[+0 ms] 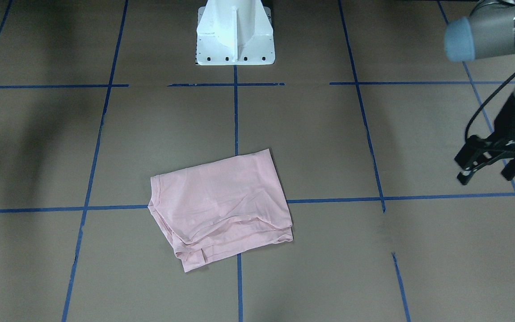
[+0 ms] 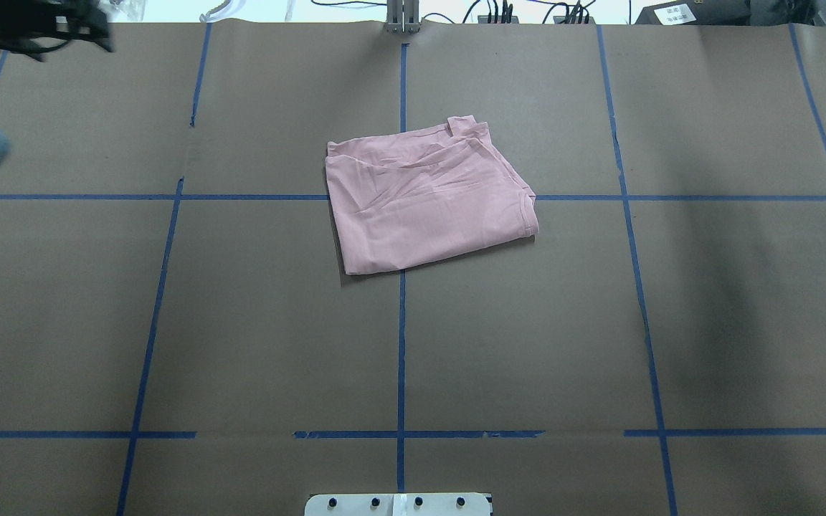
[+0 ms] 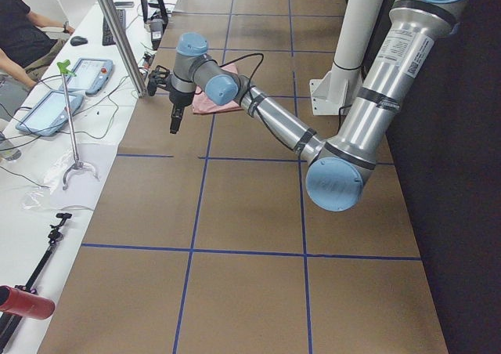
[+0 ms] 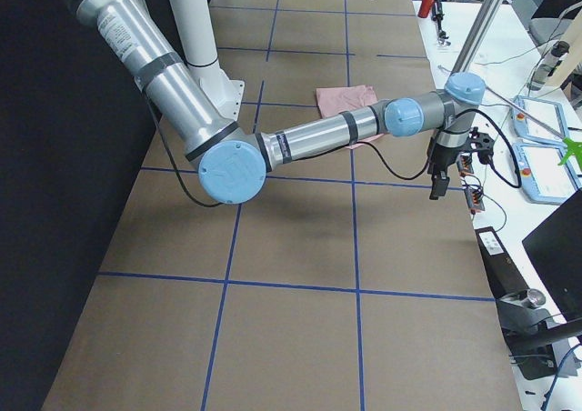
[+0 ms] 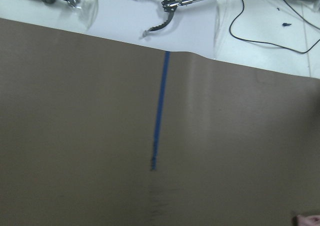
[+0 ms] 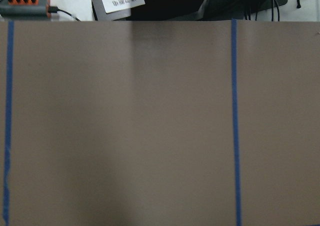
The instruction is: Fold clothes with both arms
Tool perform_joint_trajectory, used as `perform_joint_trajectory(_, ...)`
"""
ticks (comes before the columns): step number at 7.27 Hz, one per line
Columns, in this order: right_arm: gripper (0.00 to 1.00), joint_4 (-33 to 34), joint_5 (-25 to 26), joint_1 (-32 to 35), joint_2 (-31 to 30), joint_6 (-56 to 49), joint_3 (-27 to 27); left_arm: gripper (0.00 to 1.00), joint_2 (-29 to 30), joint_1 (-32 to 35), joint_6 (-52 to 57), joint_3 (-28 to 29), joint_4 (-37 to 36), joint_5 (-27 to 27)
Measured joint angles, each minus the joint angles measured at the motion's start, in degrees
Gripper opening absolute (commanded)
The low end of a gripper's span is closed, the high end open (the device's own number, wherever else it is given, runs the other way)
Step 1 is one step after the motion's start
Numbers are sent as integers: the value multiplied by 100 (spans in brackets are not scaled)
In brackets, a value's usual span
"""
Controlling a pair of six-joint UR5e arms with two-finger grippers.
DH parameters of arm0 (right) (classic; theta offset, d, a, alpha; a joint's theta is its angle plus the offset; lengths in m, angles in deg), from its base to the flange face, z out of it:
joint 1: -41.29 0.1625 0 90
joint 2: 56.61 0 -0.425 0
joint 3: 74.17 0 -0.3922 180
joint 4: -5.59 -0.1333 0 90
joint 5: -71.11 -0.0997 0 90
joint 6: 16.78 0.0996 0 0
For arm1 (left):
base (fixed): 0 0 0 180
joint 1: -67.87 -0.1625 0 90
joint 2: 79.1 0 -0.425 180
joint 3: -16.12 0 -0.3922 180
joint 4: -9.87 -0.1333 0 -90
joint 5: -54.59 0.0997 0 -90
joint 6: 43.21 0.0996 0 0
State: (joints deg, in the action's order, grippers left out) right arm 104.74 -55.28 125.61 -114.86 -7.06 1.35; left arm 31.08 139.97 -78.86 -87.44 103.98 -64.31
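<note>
The shirt lay as a compact folded bundle in the middle of the table, touched by neither arm. Folding looked essentially done, with at most some uneven edges left to tidy. The left gripper hung well apart from it, fingers spread, empty. The right gripper showed only side-on, so I cannot tell its opening

The T-shirt at centre frame is plain pale pink. The table is brown, gridded with blue tape lines. At upper right, the left arm is silver-grey with a light blue cap; the left gripper is black.
</note>
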Motion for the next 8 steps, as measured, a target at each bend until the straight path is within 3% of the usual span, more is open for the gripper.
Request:
perform_joint_trajectory(2,100,420,-493,632,-1149,-1477,619,100,-730,866,2259,-85,-368,-407)
perform_joint_trajectory(4,100,454,-823,997,-2315,-1955,1429,100,-1486,1511,3960,-72,-396,-676)
perform_joint_trajectory(6,100,447,-891,1081,-2949,-1819,2041,100,-2007,1780,4434,18,-208,-725)
perform_joint_trajectory(8,100,449,-928,1084,-3079,-1395,2432,100,-2200,1806,4494,438,604,-735)
